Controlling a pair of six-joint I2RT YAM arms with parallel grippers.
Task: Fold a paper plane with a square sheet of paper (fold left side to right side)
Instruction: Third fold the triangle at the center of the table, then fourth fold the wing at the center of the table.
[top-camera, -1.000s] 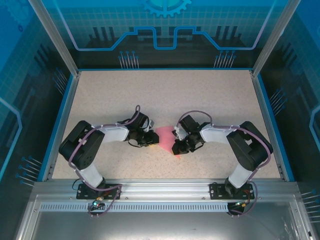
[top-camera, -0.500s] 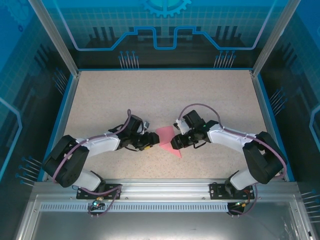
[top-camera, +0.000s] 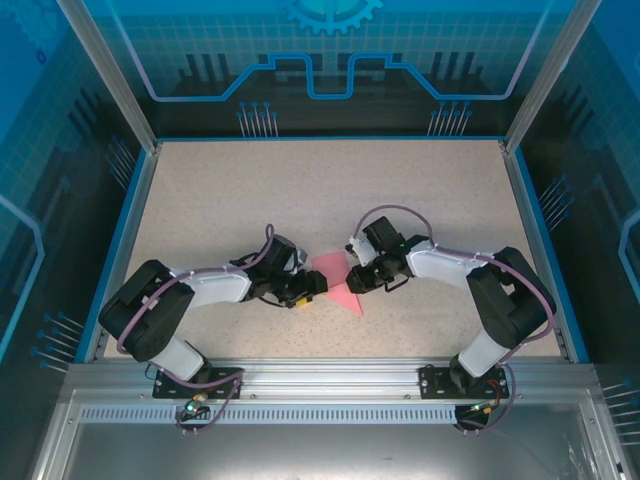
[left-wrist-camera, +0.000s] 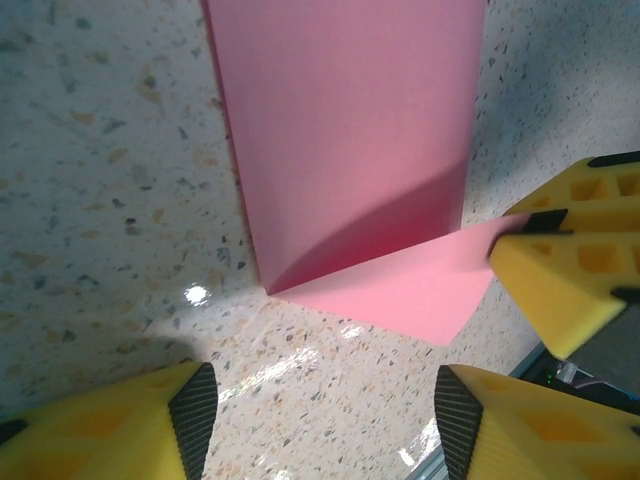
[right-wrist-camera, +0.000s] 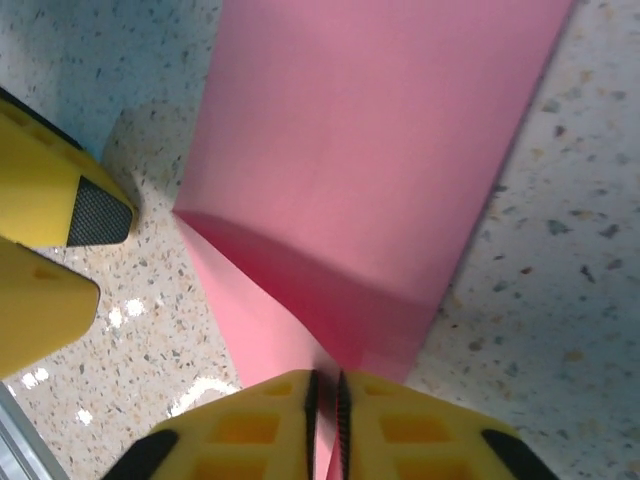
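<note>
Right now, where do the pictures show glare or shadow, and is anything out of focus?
Left wrist view: small glints on the table below the sheet of paper, and a soft shadow under its raised flap. Right wrist view: similar glints; the right hand, closed on the paper's edge, looks slightly soft. Top view: even, bluish light.

The pink paper (top-camera: 337, 276) lies on the desk (top-camera: 330, 190), near its middle and a bit toward the near edge. It is thin and plain, folded over, with a sharp tip pointing at the near edge. One flap stands up off the desk, its edge pinched in the right gripper (right-wrist-camera: 325, 385).
</note>
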